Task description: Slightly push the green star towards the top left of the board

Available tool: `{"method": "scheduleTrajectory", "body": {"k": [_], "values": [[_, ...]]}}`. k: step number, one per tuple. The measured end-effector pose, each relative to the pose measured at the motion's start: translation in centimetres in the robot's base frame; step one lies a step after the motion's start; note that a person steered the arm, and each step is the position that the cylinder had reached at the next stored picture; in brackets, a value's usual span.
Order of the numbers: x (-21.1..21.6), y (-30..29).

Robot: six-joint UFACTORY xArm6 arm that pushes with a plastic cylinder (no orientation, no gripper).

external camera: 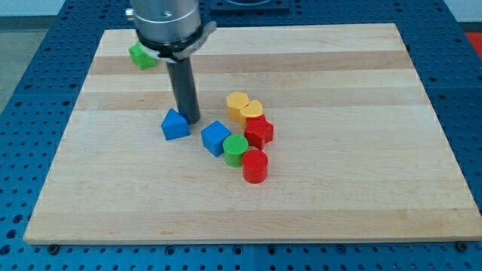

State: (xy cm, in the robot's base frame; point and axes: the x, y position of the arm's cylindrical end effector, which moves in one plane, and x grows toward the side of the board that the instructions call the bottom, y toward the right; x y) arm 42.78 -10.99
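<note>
The camera view looks down at an angle on a pale wooden board with lengthwise grain bands, lying on a blue perforated surface. My arm's grey metal housing enters from the view's top, and the straight dark rod drops from it to the board. My tip rests at board level just beside the upper right edge of a blue plastic block with a peaked top, touching it or very nearly; which of the 2 I cannot tell. The rod is a plain pusher with nothing that opens or closes, and it holds nothing.

The green plastic star lies near the board's top left corner, partly hidden behind the housing and well apart from my tip.

To the view's right of my tip sits a blue plastic cube, and touching its right side a green plastic cylinder. A red plastic cylinder stands just below and right of the green one. Above that, a red plastic star-like block touches the rounder of 2 yellow plastic blocks: a yellow hexagonal block and a rounder yellow block pressed against it.
</note>
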Motion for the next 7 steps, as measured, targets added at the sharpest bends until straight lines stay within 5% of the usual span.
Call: {"method": "scheduleTrajectory", "body": {"k": [2,4,5,7], "values": [[0.0,-4.6],[2.1,2.7],[5.1,1.5],[3.7,-2.6]]}}
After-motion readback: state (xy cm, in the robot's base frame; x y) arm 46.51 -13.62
